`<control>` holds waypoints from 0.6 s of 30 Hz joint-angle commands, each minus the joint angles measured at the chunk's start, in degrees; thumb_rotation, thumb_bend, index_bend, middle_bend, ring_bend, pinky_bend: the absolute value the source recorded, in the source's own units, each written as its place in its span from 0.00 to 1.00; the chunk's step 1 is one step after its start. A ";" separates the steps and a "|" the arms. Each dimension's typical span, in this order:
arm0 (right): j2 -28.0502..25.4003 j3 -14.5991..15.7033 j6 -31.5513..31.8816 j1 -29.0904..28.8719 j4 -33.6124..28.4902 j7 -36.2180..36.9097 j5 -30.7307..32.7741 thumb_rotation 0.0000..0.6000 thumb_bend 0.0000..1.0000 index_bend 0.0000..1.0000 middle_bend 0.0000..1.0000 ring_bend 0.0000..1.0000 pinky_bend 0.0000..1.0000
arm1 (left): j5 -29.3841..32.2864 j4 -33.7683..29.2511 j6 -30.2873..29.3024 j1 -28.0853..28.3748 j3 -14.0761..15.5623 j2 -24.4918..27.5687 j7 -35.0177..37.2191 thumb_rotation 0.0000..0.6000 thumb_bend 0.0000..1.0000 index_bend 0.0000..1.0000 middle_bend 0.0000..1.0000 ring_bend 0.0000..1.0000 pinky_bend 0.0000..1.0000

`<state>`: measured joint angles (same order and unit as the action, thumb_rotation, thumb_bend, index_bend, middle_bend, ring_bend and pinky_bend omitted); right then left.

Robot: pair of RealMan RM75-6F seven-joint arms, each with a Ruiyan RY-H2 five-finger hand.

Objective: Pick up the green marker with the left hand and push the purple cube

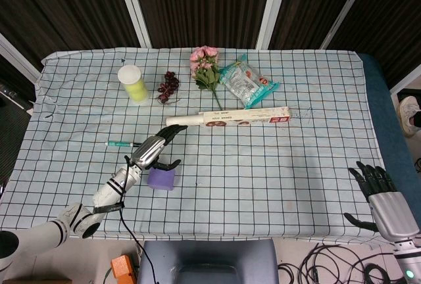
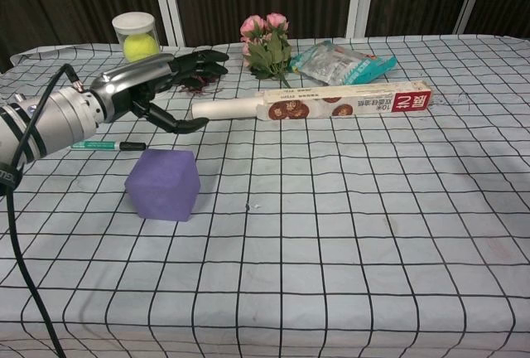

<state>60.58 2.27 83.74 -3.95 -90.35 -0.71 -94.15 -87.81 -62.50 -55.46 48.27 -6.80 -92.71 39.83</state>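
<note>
The green marker (image 1: 122,143) (image 2: 106,145) lies flat on the checked cloth, left of centre. The purple cube (image 1: 162,177) (image 2: 163,184) stands a little nearer the front edge, right of the marker. My left hand (image 1: 155,149) (image 2: 153,80) hovers above both with its fingers spread and nothing in it; in the chest view it is well above the cloth, its fingers pointing right. My right hand (image 1: 375,189) is open at the table's front right corner, far from both objects.
A long cling-film box (image 1: 230,119) (image 2: 331,102) lies across the middle behind the cube. Further back stand a jar with a yellow ball (image 1: 133,84) (image 2: 138,37), dark grapes (image 1: 168,87), pink flowers (image 1: 206,66) (image 2: 266,42) and a snack bag (image 1: 247,82) (image 2: 344,63).
</note>
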 commanded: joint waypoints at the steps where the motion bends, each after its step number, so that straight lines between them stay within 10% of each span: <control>1: -0.02 -0.05 -0.11 -0.04 -0.05 -0.02 0.15 1.00 0.31 0.00 0.00 0.00 0.00 | 0.07 0.18 -0.32 -0.12 0.16 0.19 0.11 1.00 0.36 0.00 0.07 0.01 0.08; 18: -0.10 0.35 0.23 0.17 0.11 0.03 -0.58 1.00 0.31 0.00 0.00 0.00 0.00 | 10.53 8.63 2.06 -4.54 -1.13 2.64 -21.74 1.00 0.35 0.29 0.39 0.10 0.08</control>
<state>60.47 2.58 84.00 -3.75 -90.22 -0.65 -94.71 -79.45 -56.15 -53.51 44.98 -7.32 -90.19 20.89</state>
